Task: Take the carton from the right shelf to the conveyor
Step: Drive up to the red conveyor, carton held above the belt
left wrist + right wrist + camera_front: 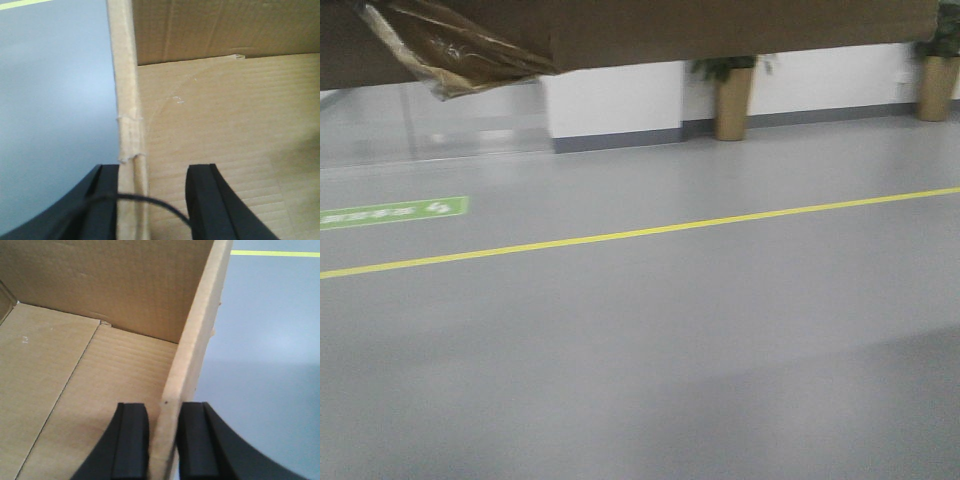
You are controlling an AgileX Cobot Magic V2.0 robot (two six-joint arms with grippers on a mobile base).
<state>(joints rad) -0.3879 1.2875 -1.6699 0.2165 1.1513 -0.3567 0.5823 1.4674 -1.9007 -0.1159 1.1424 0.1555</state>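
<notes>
two carton (100, 355) walls between gripping fingers (131, 442)

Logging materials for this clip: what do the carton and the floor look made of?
Carton: plain brown corrugated cardboard, matte; fine flute lines and a raw wall edge show. Floor: smooth grey, faintly glossy, probably vinyl or coated concrete.

Seen only as two pairs of black fingers. On the left gripper (152, 200), matte black fingers (207, 200): flat, blocky inner pads with squared top edges, outer backs curving away in a smooth arc. A thin black cable (150, 201) draped across from the outer finger toward the inner one. On the right gripper (162, 440), the same matte black fingers (131, 440), rectangular pads, rounded glossy-edged backs. No markings or screws to be made out.
</notes>
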